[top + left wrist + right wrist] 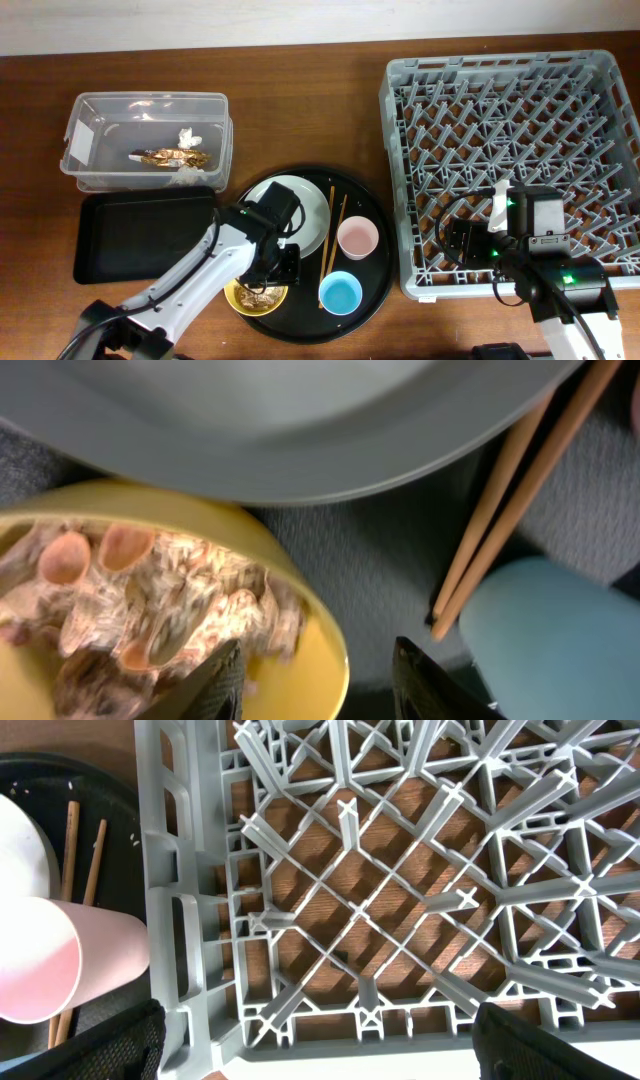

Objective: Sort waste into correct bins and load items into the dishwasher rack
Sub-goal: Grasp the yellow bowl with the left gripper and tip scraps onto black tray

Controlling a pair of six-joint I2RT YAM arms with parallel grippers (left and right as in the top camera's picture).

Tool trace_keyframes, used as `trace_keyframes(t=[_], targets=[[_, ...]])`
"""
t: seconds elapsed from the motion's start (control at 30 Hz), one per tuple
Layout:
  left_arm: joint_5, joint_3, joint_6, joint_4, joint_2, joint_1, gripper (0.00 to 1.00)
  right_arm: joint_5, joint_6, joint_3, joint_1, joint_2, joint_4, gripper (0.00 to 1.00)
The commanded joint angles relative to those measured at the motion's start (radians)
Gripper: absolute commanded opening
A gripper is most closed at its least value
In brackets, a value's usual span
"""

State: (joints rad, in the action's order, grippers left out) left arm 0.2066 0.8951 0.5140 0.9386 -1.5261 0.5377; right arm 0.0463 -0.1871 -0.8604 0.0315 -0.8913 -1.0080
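Note:
My left gripper (320, 685) is open over the right rim of the small yellow bowl (300, 630), one finger inside, one outside. The bowl (255, 297) holds tan-brown food scraps (120, 600). Behind it is the grey-green bowl (300, 205), and to its right are the chopsticks (333, 228), the pink cup (357, 237) and the blue cup (340, 293), all on the round black tray (375, 280). The clear tub (95, 110) holds the gold-brown wrapper (170, 157) and white tissue bits (188, 137). My right gripper (315, 1040) is open and empty above the near-left corner of the grey dishwasher rack (600, 70).
The shallow black tray (140, 235) lies in front of the clear tub, left of the round tray. In the right wrist view the rack's left wall (165, 870) stands close beside the pink cup (60, 960) and chopsticks (85, 870).

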Motion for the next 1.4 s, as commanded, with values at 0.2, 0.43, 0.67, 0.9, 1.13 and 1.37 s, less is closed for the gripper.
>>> trace_keyframes(t=[0.2, 0.43, 0.67, 0.9, 1.13, 1.37], targets=[[-0.072, -0.063, 0.066, -0.149, 0.002, 0.003, 0.46, 0.003, -0.006, -0.018, -0.006, 0.001, -0.002, 0.99], [-0.152, -0.058, 0.066, -0.165, 0.002, 0.003, 0.33, 0.002, -0.006, -0.018, -0.006, 0.001, -0.002, 0.99], [-0.151, -0.058, 0.066, -0.164, 0.002, 0.003, 0.00, 0.002, -0.006, -0.018, -0.006, 0.001, -0.002, 0.99], [-0.152, -0.001, 0.029, -0.115, 0.035, 0.003, 0.00, 0.002, -0.006, -0.018, -0.006, 0.001, -0.002, 0.99], [-0.162, 0.168, -0.212, -0.026, 0.155, -0.037, 0.00, 0.002, -0.006, -0.018, -0.006, 0.001, -0.002, 0.99], [0.101, 0.179, -0.441, -0.006, 0.179, -0.374, 0.00, 0.002, -0.006, -0.018, -0.006, 0.001, -0.002, 0.99]])
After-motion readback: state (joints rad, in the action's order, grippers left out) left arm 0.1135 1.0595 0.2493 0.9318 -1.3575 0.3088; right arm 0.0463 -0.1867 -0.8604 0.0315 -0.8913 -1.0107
